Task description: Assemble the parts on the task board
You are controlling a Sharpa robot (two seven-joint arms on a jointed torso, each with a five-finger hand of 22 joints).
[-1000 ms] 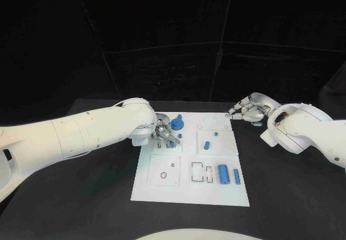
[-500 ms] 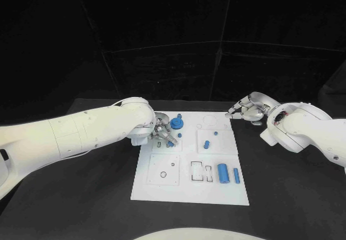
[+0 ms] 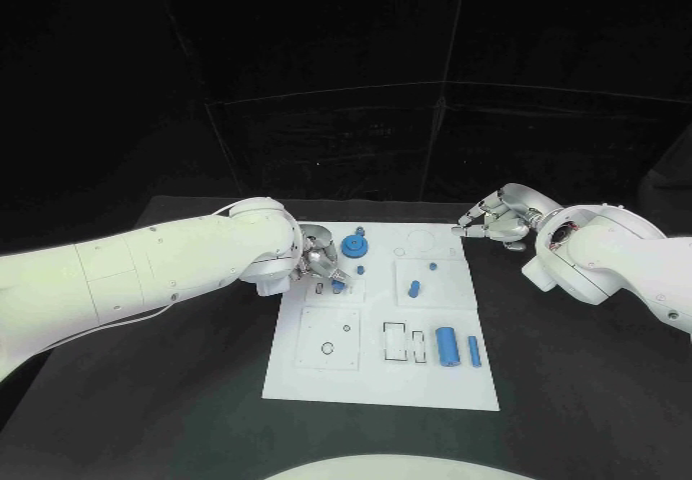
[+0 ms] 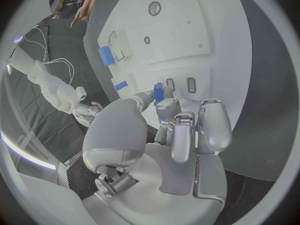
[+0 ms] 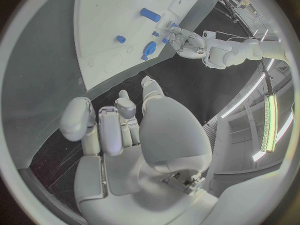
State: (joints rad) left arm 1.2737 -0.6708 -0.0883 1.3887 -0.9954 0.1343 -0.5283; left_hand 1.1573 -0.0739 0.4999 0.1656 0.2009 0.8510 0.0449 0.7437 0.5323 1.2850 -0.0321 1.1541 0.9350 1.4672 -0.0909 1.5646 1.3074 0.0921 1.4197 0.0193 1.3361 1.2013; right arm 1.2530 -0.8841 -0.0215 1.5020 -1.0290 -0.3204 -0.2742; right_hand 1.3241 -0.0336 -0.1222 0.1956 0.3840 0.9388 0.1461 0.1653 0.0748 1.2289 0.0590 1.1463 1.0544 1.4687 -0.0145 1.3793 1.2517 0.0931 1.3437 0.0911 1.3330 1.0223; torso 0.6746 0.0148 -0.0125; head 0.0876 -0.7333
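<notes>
The white task board (image 3: 382, 385) lies mid-table. My left hand (image 3: 319, 267) hovers over its far left part, above two small slots (image 4: 191, 84). It pinches a small blue part (image 4: 159, 92) between thumb and finger; the same part (image 3: 338, 286) shows at the fingertips in the head view. A blue gear-like part (image 3: 355, 246) stands just beyond the hand. My right hand (image 3: 495, 223) hangs off the board's far right corner, its fingers (image 5: 111, 127) curled in on nothing.
Small blue parts (image 3: 414, 290) (image 3: 431, 267) (image 3: 361, 269) sit on the board's middle. A blue cylinder (image 3: 446, 346) and a thin blue bar (image 3: 472, 350) lie near its right edge, beside empty rectangular recesses (image 3: 394, 342). Black table surrounds the board.
My left hand has edged slightly left and back over the slots, still holding the small blue part. The right hand has not moved.
</notes>
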